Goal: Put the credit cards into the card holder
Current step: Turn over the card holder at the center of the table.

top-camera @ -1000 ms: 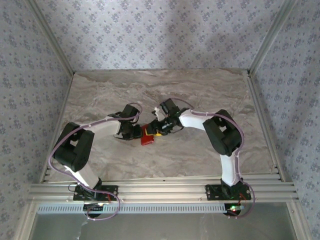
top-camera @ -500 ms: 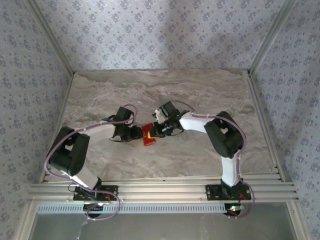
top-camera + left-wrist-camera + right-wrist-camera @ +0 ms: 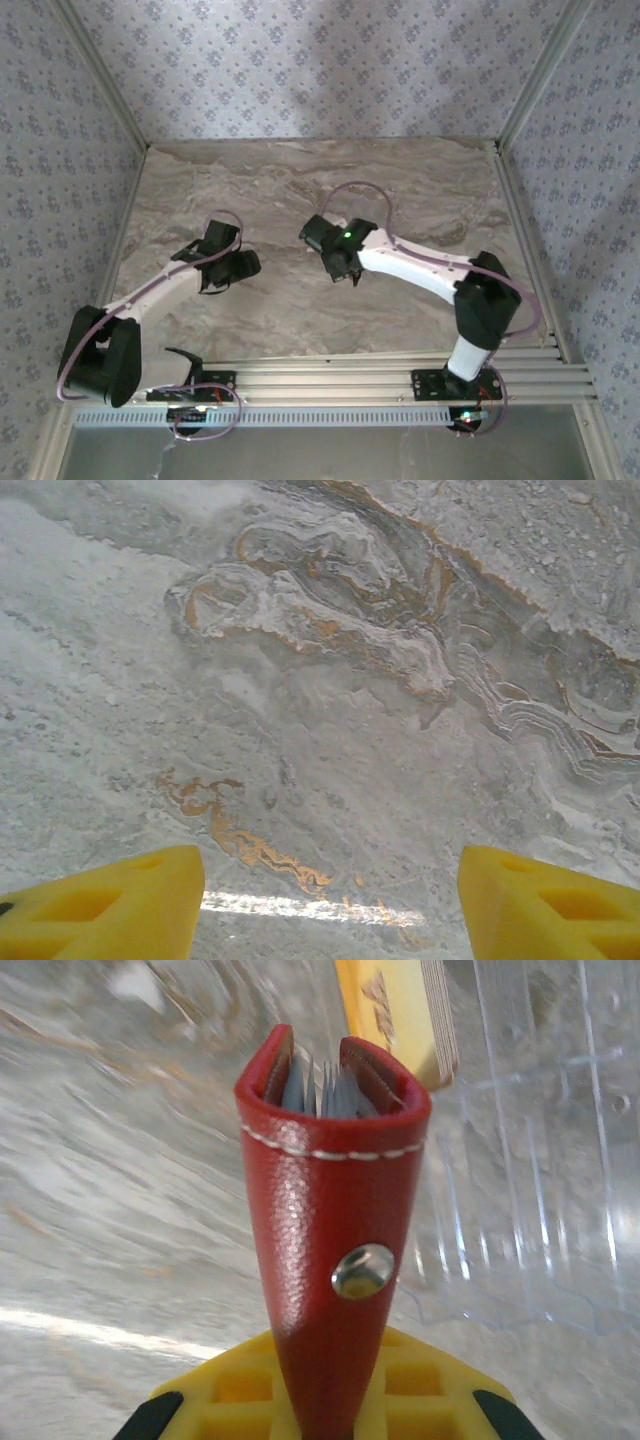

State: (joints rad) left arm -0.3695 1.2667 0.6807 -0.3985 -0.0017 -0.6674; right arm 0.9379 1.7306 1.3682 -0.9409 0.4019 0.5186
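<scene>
The red card holder [image 3: 330, 1210] stands upright in the right wrist view, its silver snap facing the camera. My right gripper [image 3: 335, 1405] is shut on its lower end, yellow fingers on both sides. Grey card edges show inside its open top. Behind it and to the right, a tan-yellow stack of credit cards [image 3: 395, 1010] lies on the table. In the top view my right gripper [image 3: 345, 266] sits mid-table and the holder is hidden under it. My left gripper [image 3: 232, 268] is off to the left. It hangs open over bare marble [image 3: 330, 910] with nothing between its fingers.
A clear plastic piece [image 3: 530, 1160] lies on the marble table [image 3: 400, 180] just right of the holder and next to the card stack. Patterned walls and metal posts close in the table on three sides. A rail [image 3: 320, 375] runs along the near edge.
My left gripper let go, opened and drew back to the left, away from the holder. My right gripper shut on the holder, which now sits hidden beneath it in the top view.
</scene>
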